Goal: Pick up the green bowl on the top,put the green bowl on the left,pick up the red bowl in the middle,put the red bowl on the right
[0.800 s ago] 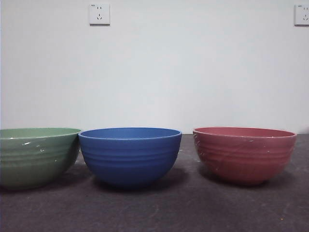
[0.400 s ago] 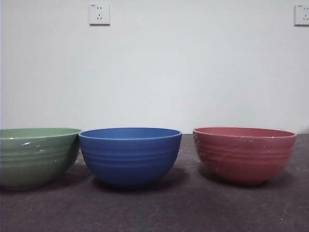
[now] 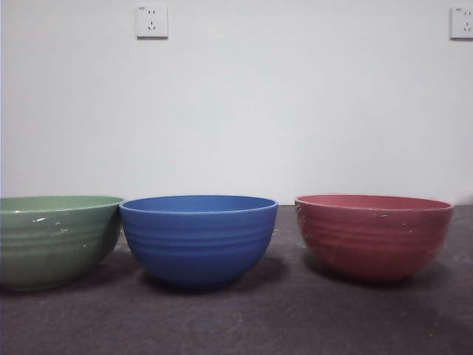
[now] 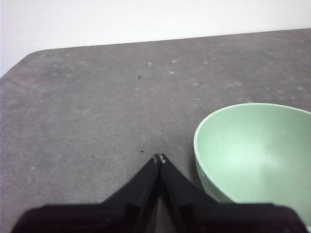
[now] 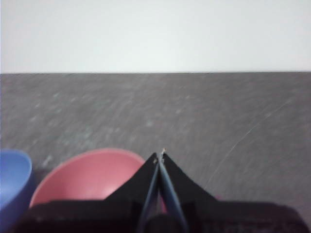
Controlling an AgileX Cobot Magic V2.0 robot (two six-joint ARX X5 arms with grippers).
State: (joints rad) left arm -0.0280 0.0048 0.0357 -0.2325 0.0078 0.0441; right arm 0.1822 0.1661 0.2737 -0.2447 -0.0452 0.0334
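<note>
The green bowl [image 3: 55, 240] stands upright on the table at the left of the front view. The red bowl [image 3: 373, 235] stands upright at the right. A blue bowl [image 3: 198, 238] stands between them, close beside the green one. My left gripper [image 4: 159, 159] is shut and empty, above the table beside the green bowl [image 4: 257, 153]. My right gripper [image 5: 159, 156] is shut and empty, raised above the red bowl [image 5: 90, 177], with the blue bowl [image 5: 12, 182] at the edge. Neither arm shows in the front view.
The dark grey table [image 3: 295, 318] runs to a white wall with two sockets [image 3: 151, 21]. In the left wrist view the table's rounded corner [image 4: 29, 58] lies beyond the green bowl.
</note>
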